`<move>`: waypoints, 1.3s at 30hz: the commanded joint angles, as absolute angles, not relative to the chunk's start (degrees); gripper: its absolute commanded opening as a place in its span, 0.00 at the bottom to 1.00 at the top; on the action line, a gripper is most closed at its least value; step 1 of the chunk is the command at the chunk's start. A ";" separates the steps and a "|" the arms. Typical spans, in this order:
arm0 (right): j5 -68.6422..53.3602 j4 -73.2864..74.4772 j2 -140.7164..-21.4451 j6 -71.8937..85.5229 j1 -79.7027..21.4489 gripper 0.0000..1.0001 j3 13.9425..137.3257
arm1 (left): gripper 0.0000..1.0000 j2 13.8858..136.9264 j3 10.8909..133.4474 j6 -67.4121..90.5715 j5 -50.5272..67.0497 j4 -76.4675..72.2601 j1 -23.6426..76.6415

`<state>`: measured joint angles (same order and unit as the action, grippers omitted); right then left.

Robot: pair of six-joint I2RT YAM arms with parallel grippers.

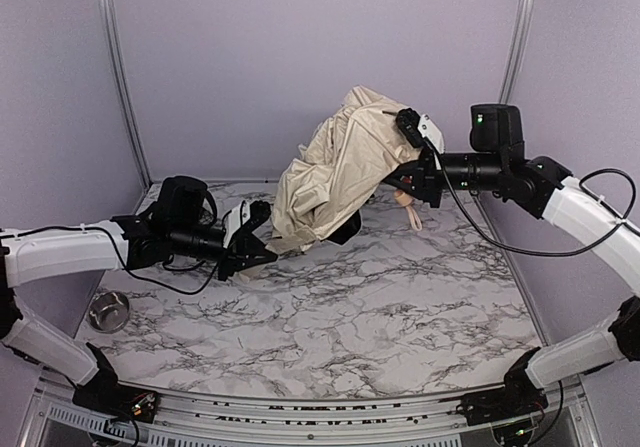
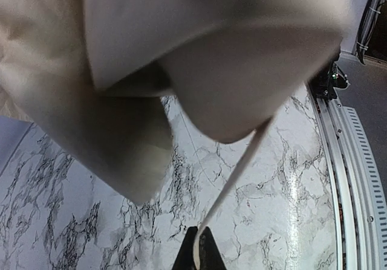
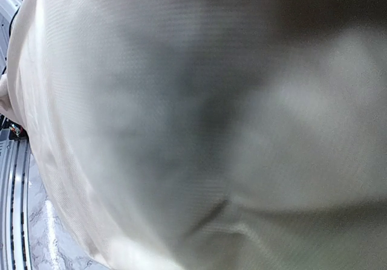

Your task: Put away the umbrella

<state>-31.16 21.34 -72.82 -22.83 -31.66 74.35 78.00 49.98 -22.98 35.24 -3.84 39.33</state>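
Observation:
The umbrella (image 1: 335, 172), a loose bundle of cream-beige fabric, hangs above the back of the marble table (image 1: 400, 307) between my two arms. My right gripper (image 1: 402, 172) is pressed into its right side and holds it up; the fabric hides the jaws. The pale tan knob handle (image 1: 412, 212) dangles below that gripper. My left gripper (image 1: 262, 245) is at the fabric's lower left end. In the left wrist view it (image 2: 201, 252) is shut on a thin cream strap (image 2: 242, 167) that runs up to the fabric (image 2: 181, 52). Fabric (image 3: 193, 125) fills the right wrist view.
A small steel bowl (image 1: 108, 310) stands at the table's left edge, in front of my left arm. Purple walls close in the back and sides. A metal rail (image 2: 357, 161) runs along the table's near edge.

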 commanded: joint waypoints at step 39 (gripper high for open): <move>-31.56 -9.28 -72.27 -2.04 -32.27 0.00 64.20 | 0.00 88.71 79.74 -2.65 18.42 -31.53 55.47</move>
